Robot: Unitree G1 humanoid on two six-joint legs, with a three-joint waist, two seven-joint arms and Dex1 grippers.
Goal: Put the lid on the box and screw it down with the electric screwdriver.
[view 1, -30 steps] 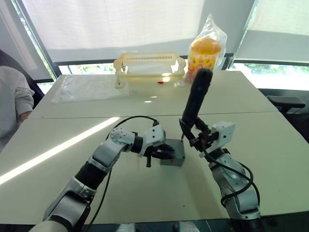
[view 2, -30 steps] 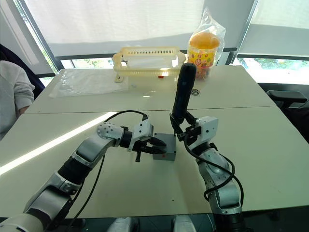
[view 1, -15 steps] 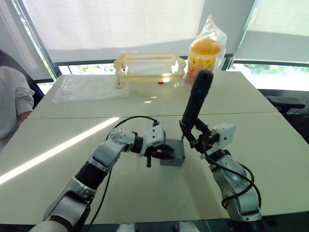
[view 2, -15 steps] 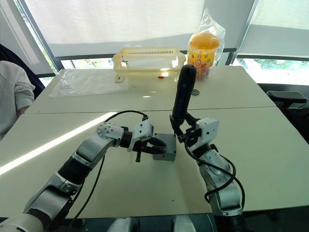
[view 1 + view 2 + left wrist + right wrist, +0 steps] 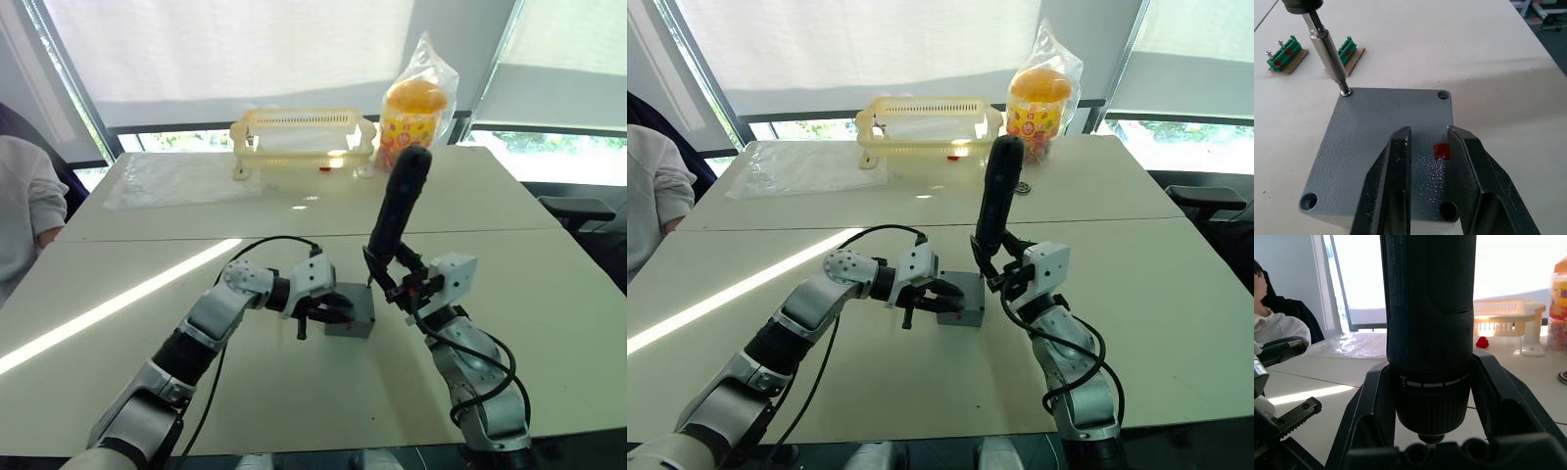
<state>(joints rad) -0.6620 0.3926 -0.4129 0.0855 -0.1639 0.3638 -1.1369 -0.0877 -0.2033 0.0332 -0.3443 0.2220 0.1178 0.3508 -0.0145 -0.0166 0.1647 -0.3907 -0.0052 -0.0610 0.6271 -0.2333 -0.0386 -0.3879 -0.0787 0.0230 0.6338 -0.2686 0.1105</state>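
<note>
1. Left eye view: the box (image 5: pixel 353 311) sits on the desk (image 5: pixel 294 392) with the lid on it. The left tool (image 5: pixel 328 309) rests over the box's near-left part, likely to pin it against twisting. The right tool (image 5: pixel 400 282), just right of the box, clamps the electric screwdriver (image 5: pixel 397 211), which leans up and away from the box.
2. Left wrist view: the lid (image 5: pixel 1376 142) covers the box; the left fingers (image 5: pixel 1388 191) stand narrowly apart, lying flat over it and gripping nothing. The screwdriver's bit (image 5: pixel 1327 54) meets the far corner screw (image 5: pixel 1345 91), so that fastener is probably being driven. The two near corner holes look empty.
3. Right wrist view: both fingers hug the screwdriver's barrel, keeping it steady over the box.
</note>
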